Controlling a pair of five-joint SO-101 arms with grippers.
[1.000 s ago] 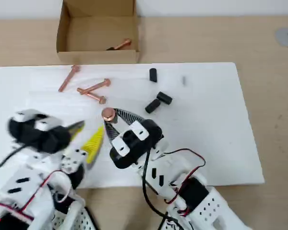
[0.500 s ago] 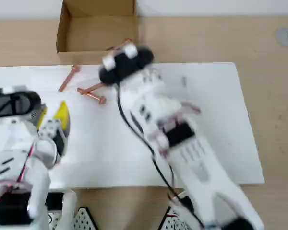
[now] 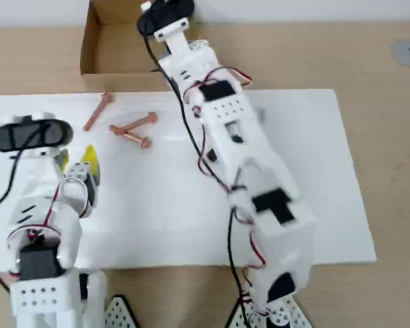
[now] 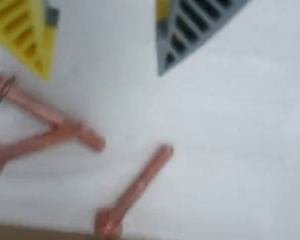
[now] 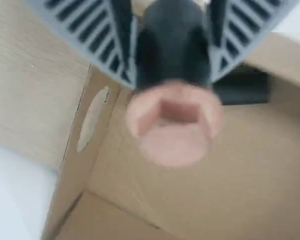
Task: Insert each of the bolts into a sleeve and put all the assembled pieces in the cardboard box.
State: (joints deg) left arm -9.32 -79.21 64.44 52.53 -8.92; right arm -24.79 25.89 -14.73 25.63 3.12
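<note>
The right gripper (image 5: 172,75) is clamped on a black sleeve (image 5: 172,40) with a copper bolt (image 5: 172,122) in it, above the cardboard box (image 3: 89,51), while the left gripper (image 4: 101,74), jaws apart, hangs near three loose bolts (image 4: 140,187) on the white mat (image 4: 230,150).

Copper bolts (image 3: 133,125), black sleeve (image 5: 172,45), brown cardboard box (image 3: 123,80)

Looks like a hobby lab desk: wood-grain tabletop (image 3: 386,137), white work sheet (image 3: 143,205), grey cable grommet (image 3: 408,52) at 2 o'clock.
</note>
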